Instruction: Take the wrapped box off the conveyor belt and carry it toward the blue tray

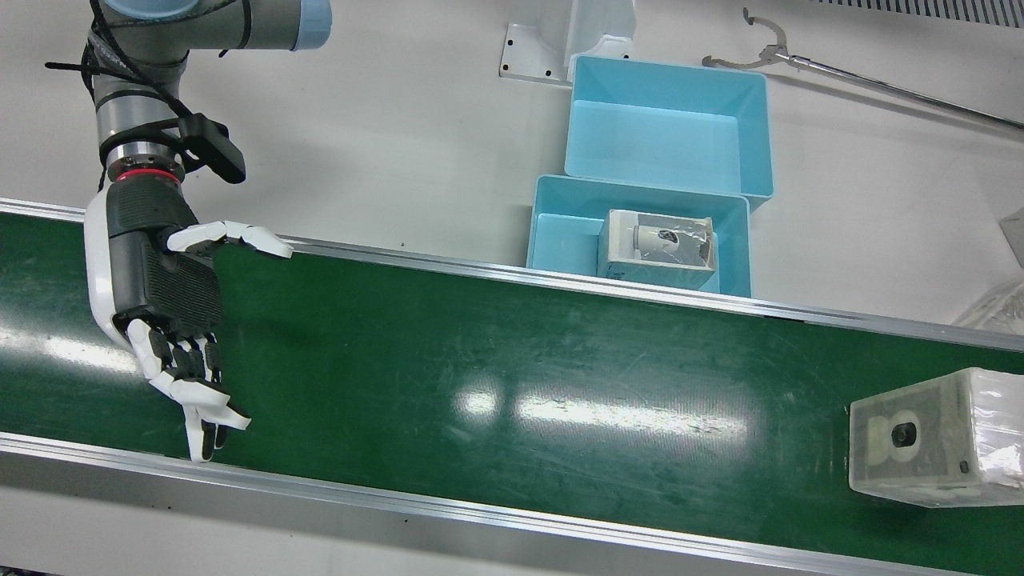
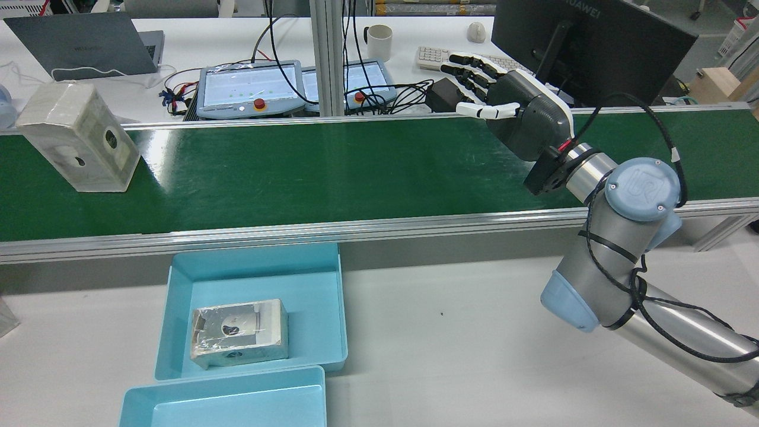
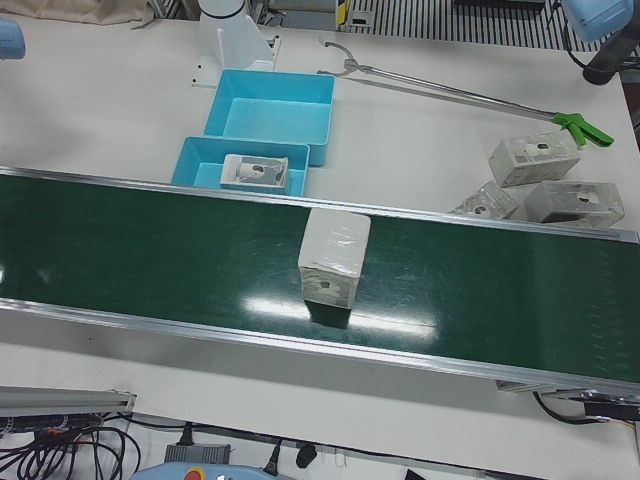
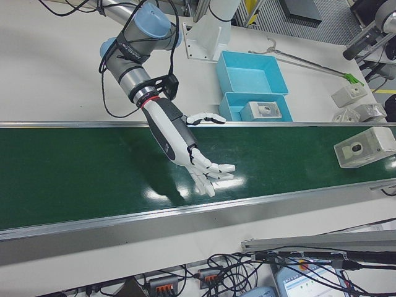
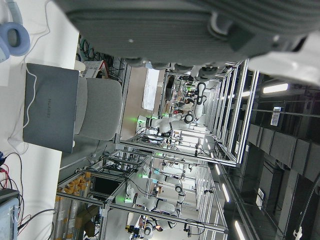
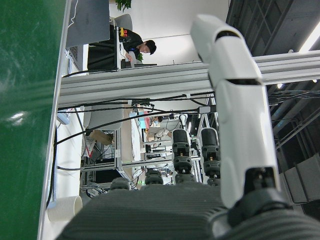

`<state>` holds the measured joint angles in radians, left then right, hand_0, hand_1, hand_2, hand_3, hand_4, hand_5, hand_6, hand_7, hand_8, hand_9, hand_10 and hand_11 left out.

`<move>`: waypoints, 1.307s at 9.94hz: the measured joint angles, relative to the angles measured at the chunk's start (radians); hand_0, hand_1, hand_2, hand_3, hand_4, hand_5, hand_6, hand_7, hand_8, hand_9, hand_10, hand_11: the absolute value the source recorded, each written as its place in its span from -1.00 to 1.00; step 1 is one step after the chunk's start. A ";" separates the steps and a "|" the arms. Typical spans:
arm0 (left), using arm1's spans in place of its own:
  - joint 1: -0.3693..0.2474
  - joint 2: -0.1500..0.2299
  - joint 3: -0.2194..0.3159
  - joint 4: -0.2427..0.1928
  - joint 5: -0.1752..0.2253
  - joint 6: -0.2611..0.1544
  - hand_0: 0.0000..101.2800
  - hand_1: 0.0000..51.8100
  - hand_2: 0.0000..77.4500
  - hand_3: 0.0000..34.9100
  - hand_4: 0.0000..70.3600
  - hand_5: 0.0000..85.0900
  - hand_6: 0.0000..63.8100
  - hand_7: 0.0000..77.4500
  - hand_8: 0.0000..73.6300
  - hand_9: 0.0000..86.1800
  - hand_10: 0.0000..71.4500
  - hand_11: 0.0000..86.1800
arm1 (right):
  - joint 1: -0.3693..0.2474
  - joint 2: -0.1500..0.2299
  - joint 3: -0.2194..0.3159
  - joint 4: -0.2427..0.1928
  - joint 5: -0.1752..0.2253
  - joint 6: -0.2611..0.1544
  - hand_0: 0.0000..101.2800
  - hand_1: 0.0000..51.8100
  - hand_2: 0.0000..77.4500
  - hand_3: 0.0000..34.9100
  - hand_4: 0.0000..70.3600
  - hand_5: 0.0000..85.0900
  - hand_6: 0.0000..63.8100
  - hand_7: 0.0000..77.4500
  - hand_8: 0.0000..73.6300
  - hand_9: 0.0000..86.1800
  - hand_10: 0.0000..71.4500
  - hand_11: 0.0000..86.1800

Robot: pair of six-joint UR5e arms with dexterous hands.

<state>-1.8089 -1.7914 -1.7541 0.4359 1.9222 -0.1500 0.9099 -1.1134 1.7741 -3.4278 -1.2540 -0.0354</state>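
**Right hand waiting over belt; box not yet reached**

- Right hand (image 1: 164, 320): poised over the belt (image 1: 496, 376) at the front view's left, palm facing along the belt, fingers (image 1: 200, 404) spread and holding nothing, tips down near the belt's near rail. Thumb points along the belt toward the box.
- Open belt: a long bare green stretch lies between the fingers and the box; nothing stands in the way.
- Trays: a blue tray (image 1: 560, 232) just past the far rail, about midway between fingers and box, already holds one wrapped item (image 1: 658, 250). A second blue tray (image 1: 668, 132), empty, touches it on the far side.
- Box (image 1: 936, 438): upright on the belt, well beyond the fingers at the front view's right edge, nearer the near rail. Untouched.
- Left hand (image 5: 200, 30): only its own camera shows it, aimed away from the desk; its fingers are open.
- Off to the right on the desk (image 3: 420, 160): a long reacher tool (image 3: 450, 92) and spare wrapped boxes (image 3: 545, 185), clear of the route.

Step, as judged: pre-grasp, awaiting or approaching the box. Next move calls for closing the gap, wrapping fingers round the box's sides, lifting clear of the far rail, then crossing to the tray. Rails on both sides limit sideways sweep; room above the belt looks free.
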 joint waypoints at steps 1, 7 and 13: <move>0.000 0.000 0.000 0.000 0.000 0.000 -1.00 -1.00 -0.97 -1.00 -1.00 -0.97 -1.00 -0.99 -0.99 -1.00 -0.98 -1.00 | 0.007 0.000 0.003 0.000 -0.002 -0.001 -0.01 -0.14 -0.39 -0.43 -0.77 -0.41 -0.90 -0.54 -1.00 -0.91 -1.00 -0.96; 0.000 0.000 0.000 0.000 0.000 0.000 -1.00 -1.00 -0.97 -1.00 -1.00 -0.97 -1.00 -0.99 -0.99 -1.00 -0.98 -1.00 | 0.011 0.004 0.001 0.001 -0.006 -0.010 -0.06 -0.43 -0.55 -0.43 -0.77 -0.45 -0.93 -0.55 -1.00 -0.95 -1.00 -0.96; 0.000 0.000 0.000 0.000 0.000 0.000 -1.00 -1.00 -0.97 -1.00 -1.00 -0.97 -1.00 -0.99 -0.99 -1.00 -0.98 -1.00 | -0.065 0.040 -0.032 0.001 0.078 -0.042 -0.08 -0.43 -0.44 -0.52 -0.63 -0.37 -0.83 -0.42 -1.00 -0.89 -1.00 -0.96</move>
<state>-1.8090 -1.7914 -1.7541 0.4359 1.9223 -0.1500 0.8453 -1.0734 1.7424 -3.4270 -1.1757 -0.0778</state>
